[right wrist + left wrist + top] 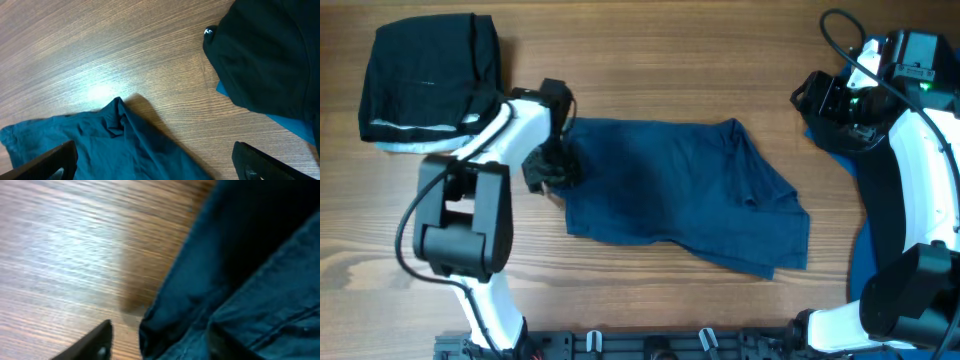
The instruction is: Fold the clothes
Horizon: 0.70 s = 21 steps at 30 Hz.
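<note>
Dark navy-blue shorts [680,190] lie spread out and rumpled in the middle of the wooden table. My left gripper [552,168] is low at their left edge. In the left wrist view its fingers [160,347] are apart, with the folded hem of the shorts [250,280] between them. My right gripper [825,95] hovers open and empty at the far right, above and beyond the shorts' top right corner [115,125]. Its fingers [155,167] are spread wide.
A folded black garment [430,75] lies at the far left on a pale blue one [405,145]. A royal-blue cloth [865,250] lies at the right edge under my right arm. A black garment [270,50] on blue cloth [295,127] shows in the right wrist view.
</note>
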Each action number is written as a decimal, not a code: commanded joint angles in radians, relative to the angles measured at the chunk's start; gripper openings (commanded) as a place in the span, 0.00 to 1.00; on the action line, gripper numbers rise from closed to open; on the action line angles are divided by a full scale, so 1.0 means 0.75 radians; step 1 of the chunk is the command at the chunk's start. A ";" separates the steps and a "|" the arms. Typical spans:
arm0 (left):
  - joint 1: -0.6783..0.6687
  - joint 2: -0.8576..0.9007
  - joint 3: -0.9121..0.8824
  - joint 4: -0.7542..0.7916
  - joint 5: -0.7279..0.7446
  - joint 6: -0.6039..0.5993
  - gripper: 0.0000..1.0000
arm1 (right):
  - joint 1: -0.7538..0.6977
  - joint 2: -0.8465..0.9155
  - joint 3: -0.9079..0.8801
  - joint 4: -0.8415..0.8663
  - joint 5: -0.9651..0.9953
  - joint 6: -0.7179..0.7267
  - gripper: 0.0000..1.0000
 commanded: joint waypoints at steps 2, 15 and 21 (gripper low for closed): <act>0.038 -0.228 -0.011 0.011 0.046 -0.024 0.66 | -0.003 -0.010 0.015 0.004 0.007 0.009 1.00; 0.040 -0.508 -0.012 0.149 0.045 -0.025 0.83 | -0.003 -0.010 0.015 -0.010 -0.087 0.133 1.00; 0.093 -0.508 -0.012 0.161 0.042 -0.025 0.82 | 0.087 -0.010 -0.016 -0.231 -0.342 -0.199 0.06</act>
